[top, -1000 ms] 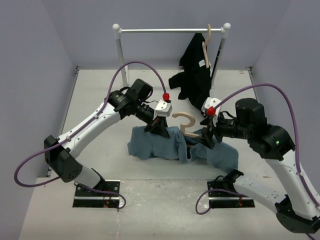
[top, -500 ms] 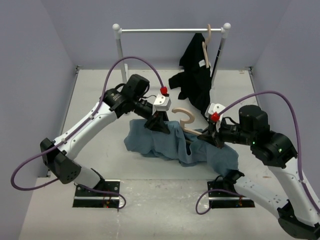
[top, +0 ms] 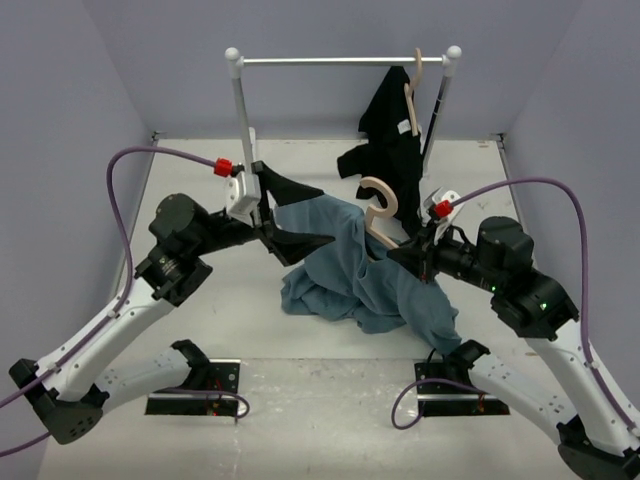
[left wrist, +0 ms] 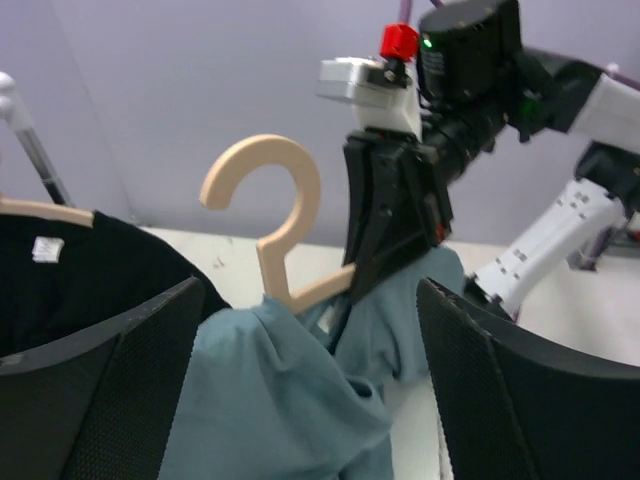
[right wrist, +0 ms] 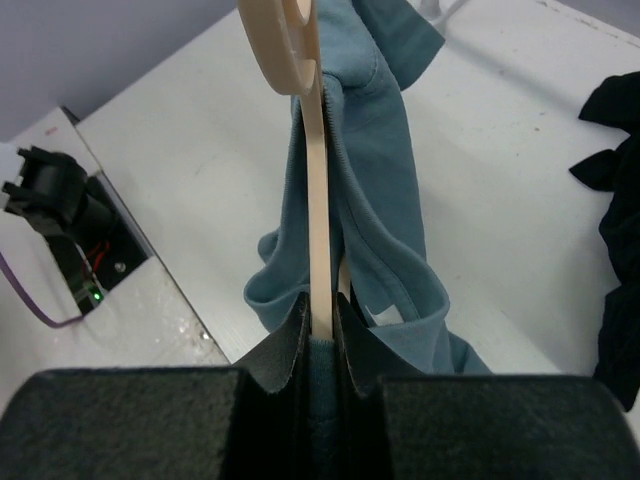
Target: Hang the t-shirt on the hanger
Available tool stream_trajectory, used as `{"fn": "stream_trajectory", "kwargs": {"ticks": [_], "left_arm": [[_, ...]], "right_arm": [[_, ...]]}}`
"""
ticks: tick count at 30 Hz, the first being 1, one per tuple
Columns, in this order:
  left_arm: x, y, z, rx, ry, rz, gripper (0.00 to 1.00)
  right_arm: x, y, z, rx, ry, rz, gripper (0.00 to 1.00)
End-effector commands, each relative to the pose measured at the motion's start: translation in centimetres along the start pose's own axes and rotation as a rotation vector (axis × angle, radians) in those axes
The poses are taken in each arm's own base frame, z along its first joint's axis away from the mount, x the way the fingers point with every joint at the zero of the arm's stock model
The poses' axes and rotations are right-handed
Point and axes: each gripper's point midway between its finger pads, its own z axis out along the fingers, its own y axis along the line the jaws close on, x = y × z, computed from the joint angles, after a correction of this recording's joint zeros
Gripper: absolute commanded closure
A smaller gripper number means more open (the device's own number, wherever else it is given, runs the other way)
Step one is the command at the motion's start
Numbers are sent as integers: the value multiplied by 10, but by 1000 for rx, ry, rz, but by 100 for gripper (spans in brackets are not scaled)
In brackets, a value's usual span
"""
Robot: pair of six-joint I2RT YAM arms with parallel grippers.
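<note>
The blue-grey t-shirt (top: 350, 275) hangs in a bunch from the pale wooden hanger (top: 381, 203) and trails onto the table. My right gripper (top: 397, 252) is shut on one shoulder of the hanger and holds it up, hook uppermost. In the right wrist view the hanger (right wrist: 318, 200) runs edge-on into the shut gripper (right wrist: 320, 322), with the t-shirt (right wrist: 385, 150) draped over it. My left gripper (top: 322, 216) is open with the cloth between its jaws. In the left wrist view its fingers (left wrist: 110, 400) stand wide either side of the t-shirt (left wrist: 270, 400), below the hanger's hook (left wrist: 270, 190).
A clothes rack with white posts and a metal rail (top: 340, 61) stands at the back. A second wooden hanger (top: 412, 95) with a black garment (top: 390, 140) hangs on its right end. The rack's left post (top: 243, 130) is close to my left wrist.
</note>
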Motion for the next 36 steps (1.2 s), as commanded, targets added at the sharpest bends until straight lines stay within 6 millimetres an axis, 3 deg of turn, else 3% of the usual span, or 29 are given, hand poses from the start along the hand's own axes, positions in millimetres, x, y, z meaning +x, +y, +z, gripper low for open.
{"fn": "stream_trajectory", "kwargs": {"ticks": [1,4,8,12,14,23,27,30,32,36], "left_arm": [[-12,25,28,-128,-84,-59,21],[-2,37,38,-150,-15,-30,28],[6,57,33,-253,53,20,27],[-1,45,34,-190,34,16,25],[-5,33,40,-115,9,-1,30],[21,14,68,90,43,-109,43],[30,16,78,124,59,-143,63],[33,12,82,166,64,-160,66],[30,7,84,206,59,-156,98],[22,-7,81,296,49,-141,100]], "right_arm": [[-53,16,-5,-58,-188,47,100],[-56,25,-8,-100,-198,38,100],[-58,22,-19,-66,-218,19,100],[-56,18,-21,-38,-200,12,100],[-54,19,-16,-52,-180,20,100],[-61,27,-12,-104,-160,20,100],[-62,34,-14,-145,-154,5,100],[-58,38,-13,-171,-139,-7,100],[-53,39,-12,-183,-128,-19,100],[-42,39,-9,-200,-98,-41,100]]}}
